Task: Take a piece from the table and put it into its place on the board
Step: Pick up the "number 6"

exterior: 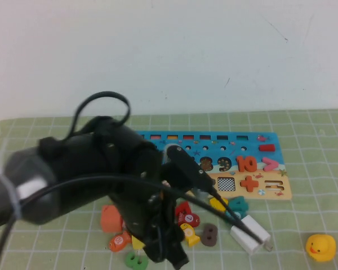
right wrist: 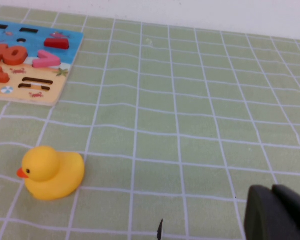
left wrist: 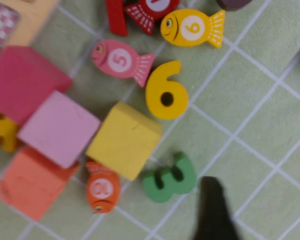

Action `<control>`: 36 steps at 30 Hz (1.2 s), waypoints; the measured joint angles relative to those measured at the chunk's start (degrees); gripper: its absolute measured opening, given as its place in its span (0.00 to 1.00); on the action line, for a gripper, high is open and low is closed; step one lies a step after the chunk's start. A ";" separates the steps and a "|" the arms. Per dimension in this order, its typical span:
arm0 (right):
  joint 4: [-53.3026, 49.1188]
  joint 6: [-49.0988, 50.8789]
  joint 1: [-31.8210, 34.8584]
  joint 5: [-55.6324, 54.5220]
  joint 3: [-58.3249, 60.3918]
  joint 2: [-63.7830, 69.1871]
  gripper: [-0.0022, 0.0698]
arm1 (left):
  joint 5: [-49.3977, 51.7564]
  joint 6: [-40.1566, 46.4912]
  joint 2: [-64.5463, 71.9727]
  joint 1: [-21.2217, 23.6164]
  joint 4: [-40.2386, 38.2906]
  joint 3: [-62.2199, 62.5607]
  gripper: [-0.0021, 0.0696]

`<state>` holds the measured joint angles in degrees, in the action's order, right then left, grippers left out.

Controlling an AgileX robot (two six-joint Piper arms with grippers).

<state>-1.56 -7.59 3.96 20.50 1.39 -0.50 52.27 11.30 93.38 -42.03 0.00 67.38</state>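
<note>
Green checked cloth (exterior: 304, 129) fills our worktable beneath a white wall. Nearest us, our left gripper (exterior: 168, 247) hangs low over loose pieces heaped just before the number board (exterior: 270, 188): a green 3 (left wrist: 171, 178), a yellow block (left wrist: 124, 140), a yellow 6 (left wrist: 165, 92). How wide its claw stands, we cannot tell. Our right gripper (right wrist: 277, 212) rests beside a rubber duck (exterior: 320, 247), off the board's right corner; its claw is shut and empty.
</note>
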 joint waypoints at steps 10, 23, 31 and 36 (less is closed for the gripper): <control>0.00 0.00 0.00 0.00 0.00 0.00 0.03 | 3.33 -2.28 11.48 -0.10 -1.11 8.73 0.73; 0.00 0.00 0.00 0.00 0.00 0.00 0.03 | 1.79 -2.05 17.29 2.12 -1.88 11.12 0.67; 0.00 0.00 0.00 0.00 0.00 0.00 0.03 | 1.45 1.16 18.93 5.58 -2.11 11.31 0.67; 0.00 0.00 0.00 0.00 0.00 0.00 0.03 | 1.31 5.93 20.09 5.61 -3.00 11.44 0.67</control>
<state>-1.56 -7.59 3.96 20.50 1.39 -0.50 53.58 17.23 113.47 -36.42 -3.00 78.82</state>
